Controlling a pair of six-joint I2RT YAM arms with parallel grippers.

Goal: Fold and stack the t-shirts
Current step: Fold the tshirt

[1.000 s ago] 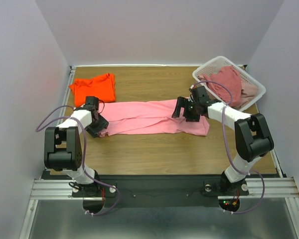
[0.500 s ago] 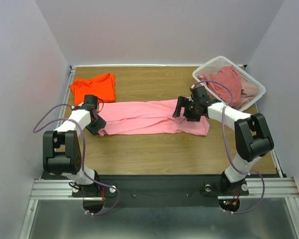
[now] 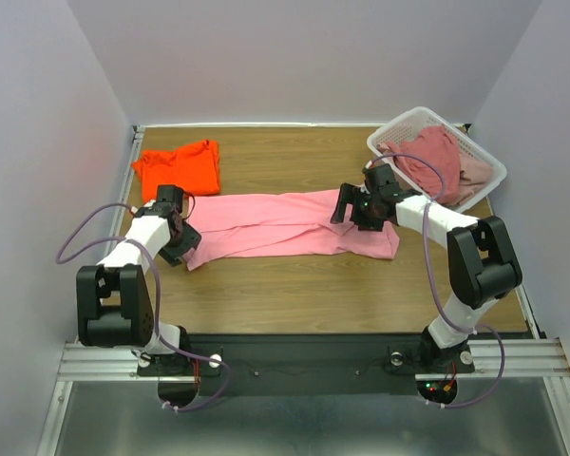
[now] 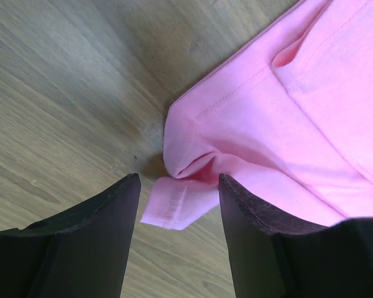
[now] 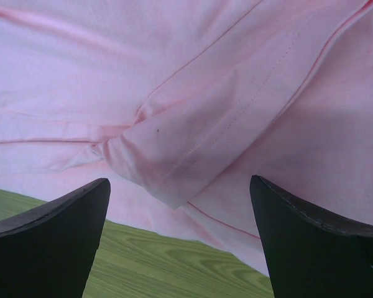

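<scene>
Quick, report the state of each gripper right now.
Left gripper: open, jaws either side of a corner of the pink t-shirt, gripping nothing.
Right gripper: open over the pink t-shirt, holding nothing.

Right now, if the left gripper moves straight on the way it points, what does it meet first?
The left gripper would most likely meet the folded corner of the pink t-shirt, lying between its open fingers, with the table just beneath. Depth is unclear.
</scene>
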